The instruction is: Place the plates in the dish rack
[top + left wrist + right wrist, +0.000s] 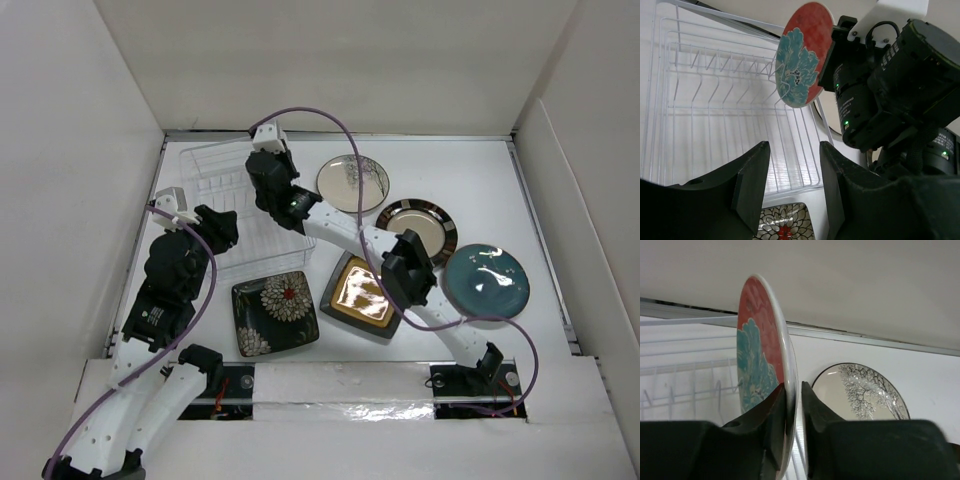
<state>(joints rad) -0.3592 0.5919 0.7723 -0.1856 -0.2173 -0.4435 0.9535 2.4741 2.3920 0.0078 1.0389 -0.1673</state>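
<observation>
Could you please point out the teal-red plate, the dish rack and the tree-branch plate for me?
teal-red plate (757, 355): right wrist view, on its patterned face above the jaws.
dish rack (715, 140): left wrist view, on its bare wire floor.
tree-branch plate (352, 182): top external view, on its centre.

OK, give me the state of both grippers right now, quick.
The left gripper is open, holding nothing.
The right gripper is shut on the teal-red plate, which stands on edge by the dish rack.
</observation>
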